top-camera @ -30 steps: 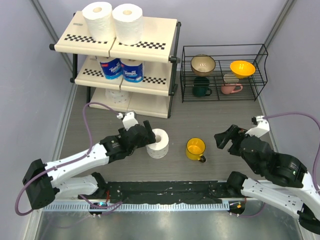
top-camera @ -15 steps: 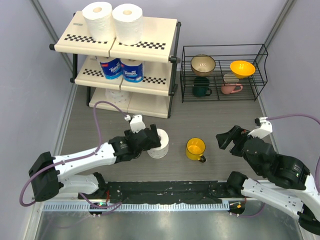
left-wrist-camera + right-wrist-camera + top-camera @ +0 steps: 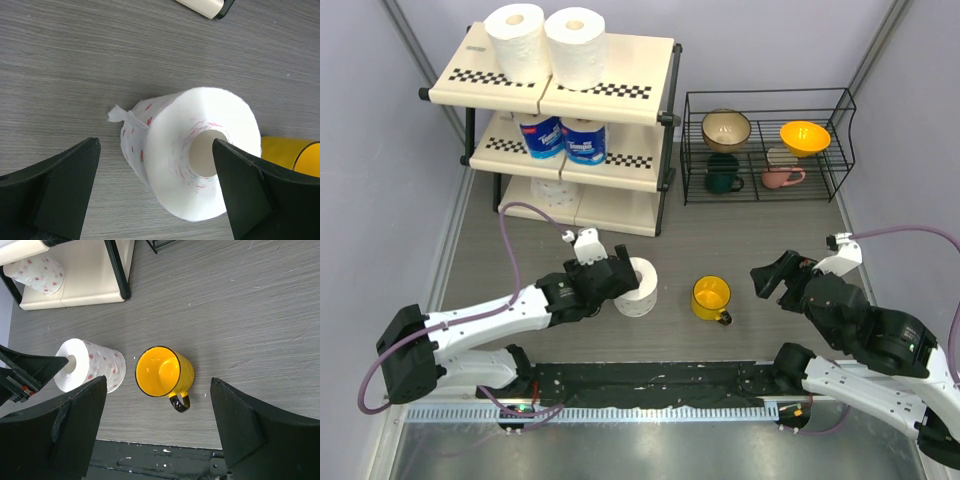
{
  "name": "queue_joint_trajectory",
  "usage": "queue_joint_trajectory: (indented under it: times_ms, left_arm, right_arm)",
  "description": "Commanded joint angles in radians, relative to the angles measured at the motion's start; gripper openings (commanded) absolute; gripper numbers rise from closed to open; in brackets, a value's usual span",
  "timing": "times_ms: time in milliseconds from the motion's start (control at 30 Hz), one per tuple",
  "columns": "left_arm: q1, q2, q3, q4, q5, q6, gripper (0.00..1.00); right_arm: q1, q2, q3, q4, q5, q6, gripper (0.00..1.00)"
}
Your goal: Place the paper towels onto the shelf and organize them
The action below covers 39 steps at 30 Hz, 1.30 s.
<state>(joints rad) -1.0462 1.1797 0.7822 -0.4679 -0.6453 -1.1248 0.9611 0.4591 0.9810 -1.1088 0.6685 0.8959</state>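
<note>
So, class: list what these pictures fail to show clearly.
- Bottom-tier paper towels: top view, middle board of the shelf hides most; count unclear.
- Yellow mug: left wrist view, cut by the edge and the claw on the right.
- Blue wrappers' print: top view, too small to read.

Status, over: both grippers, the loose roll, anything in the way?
Left gripper open, at the top of the paper towel roll standing on the table. Right gripper open, empty. Yellow mug beside the roll, apart from it.
</note>
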Motion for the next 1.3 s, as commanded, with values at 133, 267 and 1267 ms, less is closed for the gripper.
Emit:
queue_joint_trajectory:
  times_ms: [133,267,1267]
  left_arm:
    - [-0.003,0.024,-0.006,0.046,-0.066,-0.041,1.00]
    - [-0.003,0.035,0.002,0.048,-0.065,-0.032,1.00]
    - [0.081,-0.089,0.094,0.130,-0.266,0.104,0.37]
  right_arm:
    - [0.004,0.019,0.018,0.012,0.023,0.003,0.90]
    - [0.004,0.026,0.015,0.012,0.025,0.001,0.90]
    - [0.004,0.041,0.021,0.015,0.040,-0.011,0.90]
